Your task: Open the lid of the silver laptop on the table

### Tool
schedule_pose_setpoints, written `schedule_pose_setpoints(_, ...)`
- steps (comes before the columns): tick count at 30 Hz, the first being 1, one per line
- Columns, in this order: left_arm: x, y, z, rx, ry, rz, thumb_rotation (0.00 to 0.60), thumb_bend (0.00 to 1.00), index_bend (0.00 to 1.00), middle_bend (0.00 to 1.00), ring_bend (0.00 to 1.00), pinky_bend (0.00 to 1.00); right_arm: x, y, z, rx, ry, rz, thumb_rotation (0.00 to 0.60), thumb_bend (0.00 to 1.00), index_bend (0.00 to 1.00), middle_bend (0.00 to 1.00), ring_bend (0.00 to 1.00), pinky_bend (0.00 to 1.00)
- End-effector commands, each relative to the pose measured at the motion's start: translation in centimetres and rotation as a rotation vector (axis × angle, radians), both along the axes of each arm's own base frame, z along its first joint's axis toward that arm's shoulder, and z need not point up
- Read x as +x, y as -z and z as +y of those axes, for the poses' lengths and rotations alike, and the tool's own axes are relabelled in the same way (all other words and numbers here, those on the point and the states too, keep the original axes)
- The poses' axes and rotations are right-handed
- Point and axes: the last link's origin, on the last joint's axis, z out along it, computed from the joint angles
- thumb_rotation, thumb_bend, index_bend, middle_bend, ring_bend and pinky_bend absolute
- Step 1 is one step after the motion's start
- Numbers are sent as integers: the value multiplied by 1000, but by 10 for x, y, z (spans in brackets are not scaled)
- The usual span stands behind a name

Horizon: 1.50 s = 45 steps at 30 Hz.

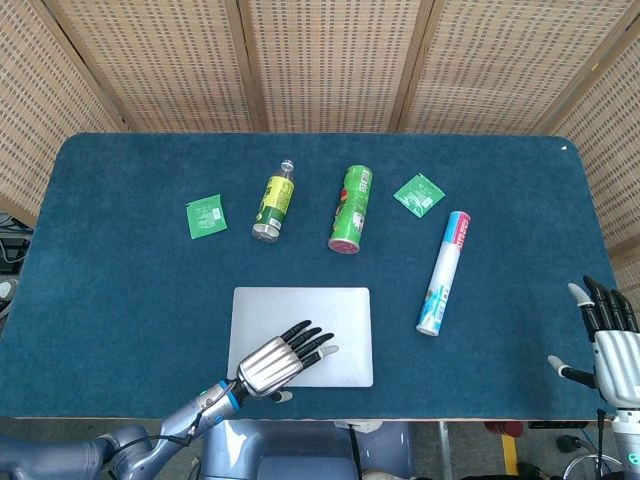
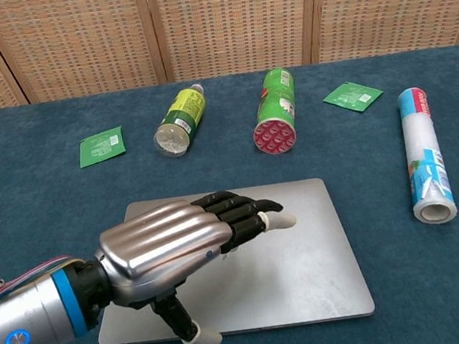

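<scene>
The silver laptop (image 1: 340, 320) (image 2: 323, 261) lies flat with its lid down near the table's front edge. My left hand (image 1: 283, 358) (image 2: 180, 244) hovers over the lid's front left part, fingers spread and pointing right, thumb hanging past the front edge; it holds nothing. Whether it touches the lid cannot be told. My right hand (image 1: 612, 340) is at the table's far right front corner, fingers spread, holding nothing; the chest view does not show it.
Behind the laptop lie a yellow-labelled bottle (image 1: 272, 201) (image 2: 179, 121), a green can (image 1: 350, 209) (image 2: 275, 110) and two green sachets (image 1: 206, 216) (image 1: 419, 194). A white and blue roll (image 1: 444, 272) (image 2: 424, 153) lies right of the laptop. The blue table cloth (image 1: 120, 270) covers the table.
</scene>
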Motion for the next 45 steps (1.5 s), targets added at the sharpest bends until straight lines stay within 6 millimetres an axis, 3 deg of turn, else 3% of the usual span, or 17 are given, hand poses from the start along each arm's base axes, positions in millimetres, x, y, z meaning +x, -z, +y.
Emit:
schedule_pose_setpoints(1,2,2,2,10,-8,8,600,0,0,0,0,0,0,-1,0,1,0,-6,600,0,32,0,0,0)
schedule_pose_setpoints(21,4,30,0,8,-48,43,600,98,0,0,0,0,0,-4,-1,12,-8,-38,600,0,32,0,0,0)
schedule_pose_setpoints(25,4,32,1,12,-60,36,600,215,0,0,0,0,0,-4,-1,13,-16,-39,600,0,32,0,0,0)
schedule_pose_setpoints(28,3,33,2,17,-63,34,600,289,0,0,0,0,0,-4,0,15,-19,-44,600,0,32,0,0,0)
schedule_pose_setpoints(40,3,28,8,43,-59,17,600,367,0,0,0,0,0,-4,0,18,-19,-41,600,0,32,0,0,0)
schedule_pose_setpoints(45,18,11,23,146,-8,-7,600,368,0,0,0,0,1,-2,0,27,-17,-40,600,0,43,0,0,0)
